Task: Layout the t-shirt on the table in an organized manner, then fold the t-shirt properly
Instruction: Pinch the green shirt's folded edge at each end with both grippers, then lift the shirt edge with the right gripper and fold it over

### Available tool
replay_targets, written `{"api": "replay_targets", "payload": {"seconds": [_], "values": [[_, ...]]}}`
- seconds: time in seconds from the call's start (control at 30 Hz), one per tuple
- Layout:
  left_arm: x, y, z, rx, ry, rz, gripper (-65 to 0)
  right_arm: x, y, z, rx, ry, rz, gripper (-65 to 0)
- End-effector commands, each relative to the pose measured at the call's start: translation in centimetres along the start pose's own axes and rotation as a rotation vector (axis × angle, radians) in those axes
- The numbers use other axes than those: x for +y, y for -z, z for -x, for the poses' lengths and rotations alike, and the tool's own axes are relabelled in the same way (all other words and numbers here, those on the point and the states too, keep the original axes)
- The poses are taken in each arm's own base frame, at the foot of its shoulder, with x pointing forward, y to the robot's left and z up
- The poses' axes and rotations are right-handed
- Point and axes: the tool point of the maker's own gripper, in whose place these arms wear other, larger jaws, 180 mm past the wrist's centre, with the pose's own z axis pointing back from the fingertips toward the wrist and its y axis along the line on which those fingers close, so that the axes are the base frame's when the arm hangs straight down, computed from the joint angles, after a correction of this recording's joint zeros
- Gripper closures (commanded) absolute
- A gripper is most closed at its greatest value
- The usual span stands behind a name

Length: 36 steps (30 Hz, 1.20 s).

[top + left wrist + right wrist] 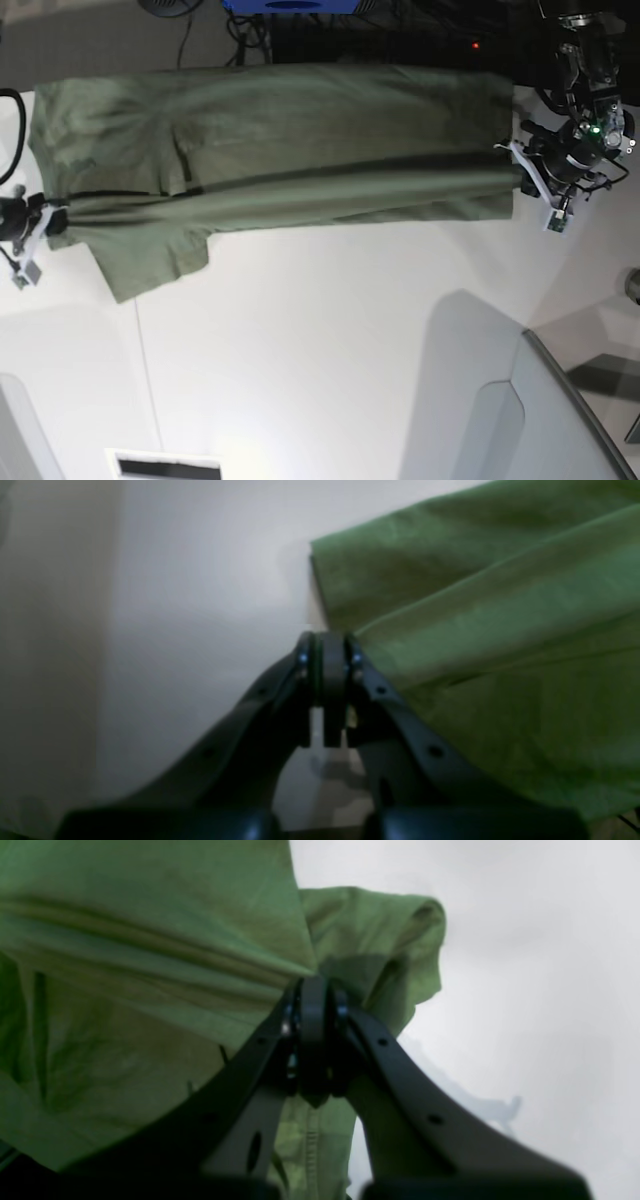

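Left gripper [330, 652]: jaws pressed together on the hem edge of the t-shirt [280, 140], at the base view's right. Right gripper [315, 1005]: jaws pinched on the shirt's shoulder end by a sleeve, at that view's left. T-shirt: olive green, stretched lengthwise between the two grippers across the far part of the white surface [320, 350], one long fold running along it, lower sleeve spread on the surface.

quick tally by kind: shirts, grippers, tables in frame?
t-shirt: 1, olive green, stretched between the two grippers
grippers: 2, left gripper and right gripper, each shut on a shirt edge
table: 1, white
Total: 4
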Motion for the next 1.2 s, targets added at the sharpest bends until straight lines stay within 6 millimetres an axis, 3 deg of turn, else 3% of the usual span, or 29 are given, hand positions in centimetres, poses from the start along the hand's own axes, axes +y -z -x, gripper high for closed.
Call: {"api": "replay_targets", "payload": {"seconds": [0.0, 0.07, 0.17, 0.27, 0.37, 0.5, 0.63, 0.8, 0.9, 1.17], "values": [[0.8, -0.4, -1.0, -0.032, 0.005, -0.02, 0.0, -1.5, -1.2, -1.3, -0.037, 0.0, 0.032, -0.2], [0.6, -0.3, -1.0, -0.032, 0.004, -0.017, 0.0, -1.4, -1.2, -1.2, -0.038, -0.002, 0.031, -1.1], [0.6, -0.3, -1.0, -0.032, 0.003, -0.017, 0.0, -1.3, -1.2, -1.2, -0.039, -0.005, 0.03, -11.9], [0.5, -0.3, -0.9, -0.03, 0.003, -0.016, 0.0, -1.2, -1.7, -2.7, -0.074, -0.033, 0.038, -23.1], [0.5, -0.3, -0.9, -0.03, 0.003, -0.016, 0.0, -1.9, -3.1, -3.6, -0.135, -0.015, 0.063, -28.7], [0.5, 0.0, -0.2, -0.011, -0.007, -0.009, 0.0, -0.9, -3.7, -5.9, -0.204, -0.051, 0.066, -36.0], [0.4, 0.3, 0.0, -0.006, -0.017, -0.003, 0.0, 1.1, -2.2, -7.8, -0.19, -0.093, 0.021, -51.0], [0.4, 0.3, -0.3, -0.014, -0.02, -0.002, 0.0, 3.1, 0.8, -9.6, -0.127, -0.063, -0.055, -44.4], [0.4, 0.3, -0.4, -0.016, -0.018, -0.003, 0.0, 3.0, 1.4, -10.9, -0.152, -0.013, -0.072, -41.7], [0.5, 0.2, -0.3, -0.015, -0.02, -0.005, 0.0, 2.1, 2.3, -10.2, -0.146, 0.03, -0.018, -42.0]]}}
